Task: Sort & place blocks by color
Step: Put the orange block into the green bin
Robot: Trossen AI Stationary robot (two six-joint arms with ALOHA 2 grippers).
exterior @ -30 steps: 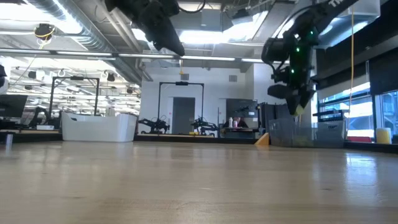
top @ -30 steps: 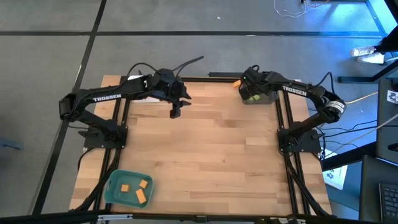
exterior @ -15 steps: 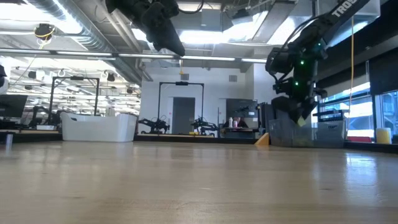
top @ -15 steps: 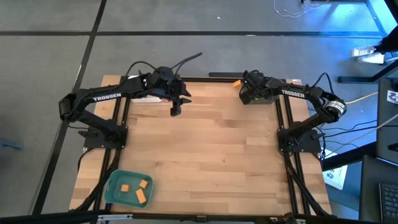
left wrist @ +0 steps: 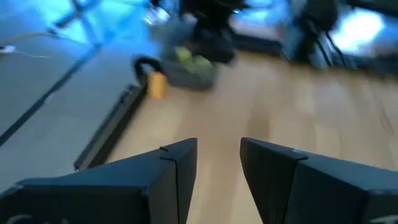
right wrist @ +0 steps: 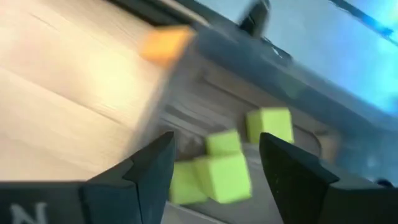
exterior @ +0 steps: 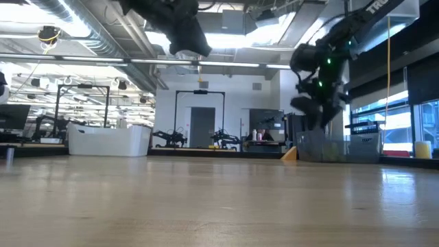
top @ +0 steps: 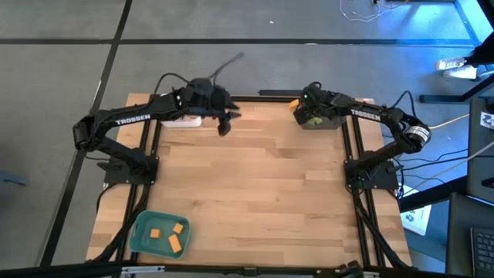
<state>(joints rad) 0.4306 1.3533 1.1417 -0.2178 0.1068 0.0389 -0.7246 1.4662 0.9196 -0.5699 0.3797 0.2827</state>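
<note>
Right gripper (right wrist: pixel 214 163) hangs over the grey tray (top: pixel 330 122) at the far right corner, jaws spread and empty — green blocks (right wrist: pixel 221 171) lie inside, one orange block (top: pixel 294 103) just outside. Left gripper (left wrist: pixel 217 165) hovers far left, parted, holding nothing. Teal tray (top: pixel 141 234) near left holds orange blocks (top: pixel 174 242).

Grey floor (top: pixel 62 77); bright ceiling lights (exterior: pixel 226 41); double doors (exterior: pixel 201 127).

Lighting even and bright on the table (top: pixel 255 193); no hard shadows. Blue glow at the floor's far right corner in the high view. Low view backlit by ceiling lights (exterior: pixel 206 42); arms read as dark silhouettes. Left gripper (top: pixel 225 123) smeared by motion blur. Both wrist views soft; green blocks (right wrist: pixel 224 174) between the right gripper's (right wrist: pixel 217 165) fingers blurred.
</note>
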